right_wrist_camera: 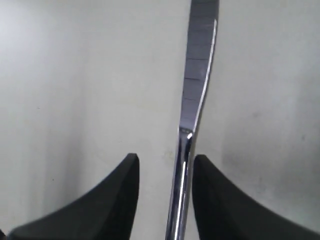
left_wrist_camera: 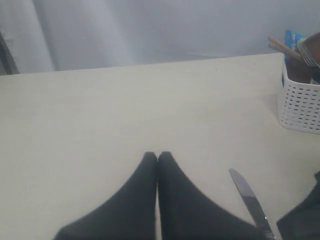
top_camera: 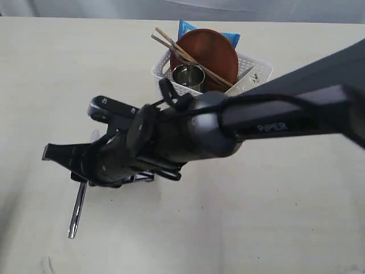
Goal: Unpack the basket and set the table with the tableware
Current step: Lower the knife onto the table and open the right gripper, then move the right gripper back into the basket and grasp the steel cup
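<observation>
A steel knife (right_wrist_camera: 197, 75) lies flat on the table (top_camera: 274, 217), blade pointing away from my right gripper (right_wrist_camera: 165, 159). That gripper is open, and the knife's handle runs between its fingers, close to one of them and clear of the other. In the exterior view the right arm reaches across to the left, and the knife (top_camera: 77, 208) sticks out below the right gripper (top_camera: 82, 171). The white basket (top_camera: 254, 71) at the back holds a brown plate (top_camera: 208, 54), a steel cup (top_camera: 188, 76) and chopsticks (top_camera: 182, 50). My left gripper (left_wrist_camera: 158, 155) is shut and empty, well above the table beside the knife (left_wrist_camera: 247, 197).
A blue snack packet (top_camera: 188, 27) stands behind the plate in the basket. The table's far edge runs just behind the basket. The basket (left_wrist_camera: 300, 107) is well to one side of the left gripper.
</observation>
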Available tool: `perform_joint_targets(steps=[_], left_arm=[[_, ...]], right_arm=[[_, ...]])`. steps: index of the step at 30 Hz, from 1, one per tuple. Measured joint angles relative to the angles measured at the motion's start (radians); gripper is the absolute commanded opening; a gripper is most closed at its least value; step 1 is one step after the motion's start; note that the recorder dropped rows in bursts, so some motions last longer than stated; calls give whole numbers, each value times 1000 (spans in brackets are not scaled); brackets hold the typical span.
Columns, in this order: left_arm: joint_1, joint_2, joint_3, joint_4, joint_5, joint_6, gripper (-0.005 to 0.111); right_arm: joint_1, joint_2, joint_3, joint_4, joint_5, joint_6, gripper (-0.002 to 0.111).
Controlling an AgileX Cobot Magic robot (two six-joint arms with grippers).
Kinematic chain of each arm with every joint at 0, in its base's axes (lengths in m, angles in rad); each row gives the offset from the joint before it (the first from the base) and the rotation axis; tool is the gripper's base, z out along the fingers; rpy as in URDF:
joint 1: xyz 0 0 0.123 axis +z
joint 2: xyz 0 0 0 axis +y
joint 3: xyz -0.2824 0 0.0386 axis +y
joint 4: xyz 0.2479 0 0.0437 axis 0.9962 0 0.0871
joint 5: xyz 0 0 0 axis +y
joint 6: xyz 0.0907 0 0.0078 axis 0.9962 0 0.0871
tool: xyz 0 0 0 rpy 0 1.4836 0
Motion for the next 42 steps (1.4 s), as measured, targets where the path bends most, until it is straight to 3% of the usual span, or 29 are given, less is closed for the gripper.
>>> perform_joint_targets(steps=[8, 15, 21, 24, 28, 33, 42], left_arm=[[0, 0, 0, 0, 0, 0, 0], [0, 0, 0, 0, 0, 0, 0], [0, 0, 0, 0, 0, 0, 0], [0, 0, 0, 0, 0, 0, 0], [0, 0, 0, 0, 0, 0, 0], [0, 0, 0, 0, 0, 0, 0], [0, 0, 0, 0, 0, 0, 0]], right_arm=[[-198, -217, -6, -371, 217, 4, 32], [-385, -368, -14, -938, 378, 254, 30], [-434, -334, -123, -1365, 634, 427, 30], [-434, -286, -200, -1414, 671, 417, 31], [-434, -196, -323, -1353, 687, 262, 44], [-434, -39, -414, -1324, 825, 65, 44], [-434, -14, -417, -1445, 867, -7, 44]])
